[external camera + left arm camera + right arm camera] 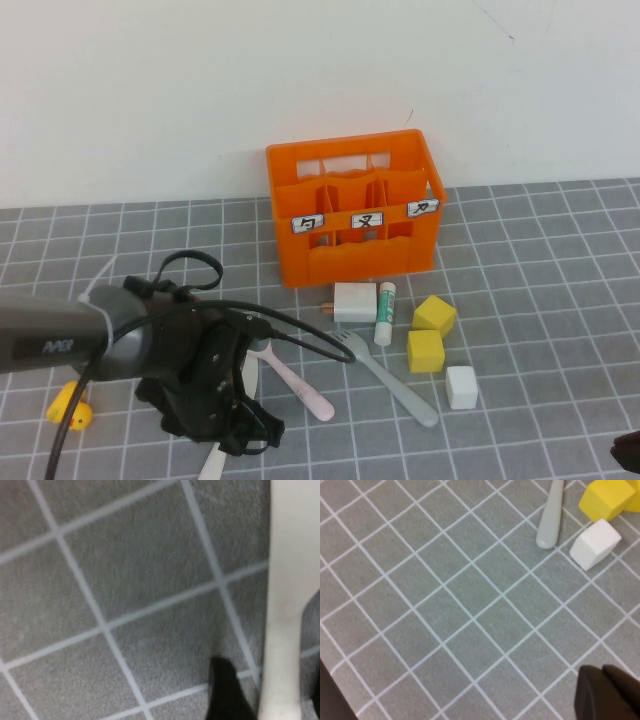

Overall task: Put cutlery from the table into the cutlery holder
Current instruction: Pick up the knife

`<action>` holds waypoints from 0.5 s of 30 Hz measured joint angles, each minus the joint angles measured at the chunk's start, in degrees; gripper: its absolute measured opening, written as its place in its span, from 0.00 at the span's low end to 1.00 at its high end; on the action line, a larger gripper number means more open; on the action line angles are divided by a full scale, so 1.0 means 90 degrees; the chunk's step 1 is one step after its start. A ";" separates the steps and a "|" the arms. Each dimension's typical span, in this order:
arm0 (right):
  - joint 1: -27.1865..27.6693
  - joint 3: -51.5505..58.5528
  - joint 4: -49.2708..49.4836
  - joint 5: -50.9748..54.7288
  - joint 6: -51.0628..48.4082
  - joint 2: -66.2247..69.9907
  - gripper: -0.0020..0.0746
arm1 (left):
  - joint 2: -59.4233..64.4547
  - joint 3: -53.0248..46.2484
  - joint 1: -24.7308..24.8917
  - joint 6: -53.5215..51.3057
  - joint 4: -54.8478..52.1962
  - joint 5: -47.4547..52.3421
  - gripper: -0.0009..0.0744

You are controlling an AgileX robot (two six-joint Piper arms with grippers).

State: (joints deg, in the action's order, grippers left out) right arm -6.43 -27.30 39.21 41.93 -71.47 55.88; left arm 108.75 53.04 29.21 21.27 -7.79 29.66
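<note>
- We see the orange cutlery holder (353,205) standing upright at the back of the grey tiled table (540,320), against the white wall, with its three white labels facing us; we take it as our landmark.
- Just in front of the holder lie a small white block (354,301) and, touching it on the right, a white-and-green glue stick (384,312).
- Further forward and to the right of the holder's front sit two yellow cubes (433,315) and a white cube (461,387).
- The grey fork (391,377) lies flat in front of the holder, its tines towards the crate and its handle running towards the white cube.
- The pale pink spoon (300,387) lies flat forward and left of the holder, beside the fork, its bowl end hidden under our left arm.
- The cream-white knife (285,600) lies on the table under our left gripper (235,425), well forward and left of the holder; only its ends show past the gripper in the high view.
- The left gripper's jaws stand part open around the knife and do not grip it.
- A small yellow object (71,407) lies far left and forward of the holder.
- Our right gripper (607,695) hangs closed and empty over bare tiles, far forward and right of the holder, near the white cube.
</note>
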 joint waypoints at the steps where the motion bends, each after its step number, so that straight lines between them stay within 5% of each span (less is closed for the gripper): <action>1: -0.0008 0.0000 -0.0015 0.0000 0.0000 0.0000 0.02 | 0.0021 0.0000 0.0000 0.0014 0.0000 -0.0001 0.48; 10: -0.0012 0.0000 -0.0043 -0.0017 -0.0005 0.0029 0.02 | 0.0070 0.0023 0.0013 0.0164 -0.0013 -0.0011 0.35; 15: -0.0012 0.0000 -0.0054 -0.0017 -0.0005 0.0029 0.02 | 0.0080 0.0023 0.0037 0.0172 0.0001 -0.0033 0.16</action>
State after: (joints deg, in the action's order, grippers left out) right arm -6.54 -27.30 38.72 41.78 -71.51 56.14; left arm 109.46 53.24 29.55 22.82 -7.78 29.36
